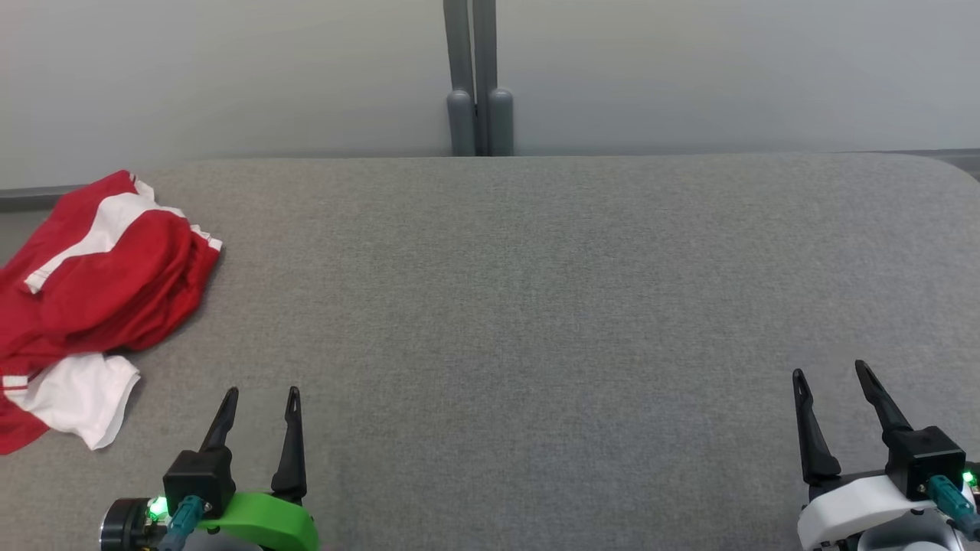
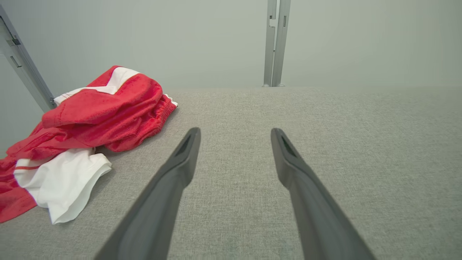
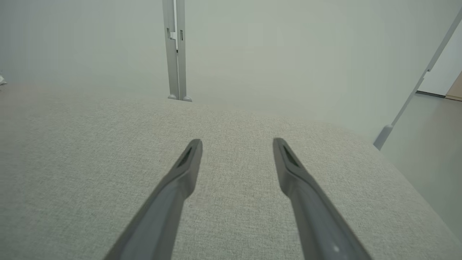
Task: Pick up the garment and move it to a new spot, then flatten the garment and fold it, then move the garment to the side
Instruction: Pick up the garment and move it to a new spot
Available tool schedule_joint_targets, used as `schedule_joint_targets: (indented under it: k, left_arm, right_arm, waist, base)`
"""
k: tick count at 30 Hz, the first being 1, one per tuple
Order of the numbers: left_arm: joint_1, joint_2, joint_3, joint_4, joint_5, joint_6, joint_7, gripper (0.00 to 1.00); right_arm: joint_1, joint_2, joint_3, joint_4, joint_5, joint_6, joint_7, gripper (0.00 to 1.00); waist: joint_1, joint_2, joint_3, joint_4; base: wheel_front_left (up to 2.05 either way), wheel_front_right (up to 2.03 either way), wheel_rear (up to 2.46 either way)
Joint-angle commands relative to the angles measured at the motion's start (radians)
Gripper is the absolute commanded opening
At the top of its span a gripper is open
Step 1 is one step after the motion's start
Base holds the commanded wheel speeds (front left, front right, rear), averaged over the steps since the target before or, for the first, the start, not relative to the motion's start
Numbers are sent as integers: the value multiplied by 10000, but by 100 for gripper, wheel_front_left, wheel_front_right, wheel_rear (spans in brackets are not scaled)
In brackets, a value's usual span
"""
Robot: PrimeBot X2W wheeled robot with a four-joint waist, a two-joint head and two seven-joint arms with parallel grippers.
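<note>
Red-and-white garment (image 1: 115, 283) lies crumpled on grey table (image 1: 536, 306).

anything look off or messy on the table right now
Only the red and white garment: it lies bunched in a heap at the far left of the grey table, layers folded over each other, and it may droop over that edge. Nothing looks spilled or damaged.

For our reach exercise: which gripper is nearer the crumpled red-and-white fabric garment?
Left. The left gripper is open, close by on the right of the crumpled red-and-white fabric garment; the right gripper is open far across the grey fabric surface.
</note>
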Motion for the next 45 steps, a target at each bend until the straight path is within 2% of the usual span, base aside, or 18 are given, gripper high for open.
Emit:
schedule_joint_targets:
  k: [1, 13, 19, 26, 32, 36, 39, 45]
  left_arm:
    - [-47, 2, 17, 0, -42, -25, -4, 100]
    - [268, -18, 539, -100, -102, 105, -2, 100]
    - [600, -25, 1142, -309, -194, 152, -2, 100]
    - [368, -41, 1438, -811, -398, 76, 0, 100]
    - [-856, -49, 761, -500, -1728, -60, 1, 100]
    - [-2331, -42, 146, 491, -2007, -175, 35, 100]
    - [-3554, 156, -22, 1374, -2087, -239, 479, 100]
    - [-5651, 997, -88, 2951, -1699, -44, 1450, 100]
  right_arm:
    - [145, -38, -5, -36, 24, 1, -35, 100]
    - [-45, 42, 730, 19, 172, 1, -35, 100]
    - [-221, 21, 1222, 92, 328, -1, -35, 100]
    - [-339, -130, 1401, -43, 393, -1, -35, 100]
    - [-974, -647, 1736, -306, 474, -1, -35, 100]
    - [-1672, -1040, 2061, -601, 578, -1, -35, 100]
    - [-2073, -1181, 2291, -727, 651, -1, -33, 100]
    - [-2503, -1243, 2628, -778, 797, -1, -35, 100]
  waist:
    - [0, 0, -60, 598]
    - [0, 0, -224, 3172]
    - [0, 0, -182, 3659]
    - [0, 0, 295, 3473]
    - [0, 0, 1507, 2878]
    - [0, 0, 2642, 2337]
    - [0, 0, 3257, 1967]
    - [0, 0, 3988, 1376]
  base:
    - [0, 0, 0]
    - [0, 0, 0]
    - [0, 0, 0]
    - [0, 0, 0]
    - [0, 0, 0]
    - [0, 0, 0]
    - [0, 0, 0]
    - [0, 0, 0]
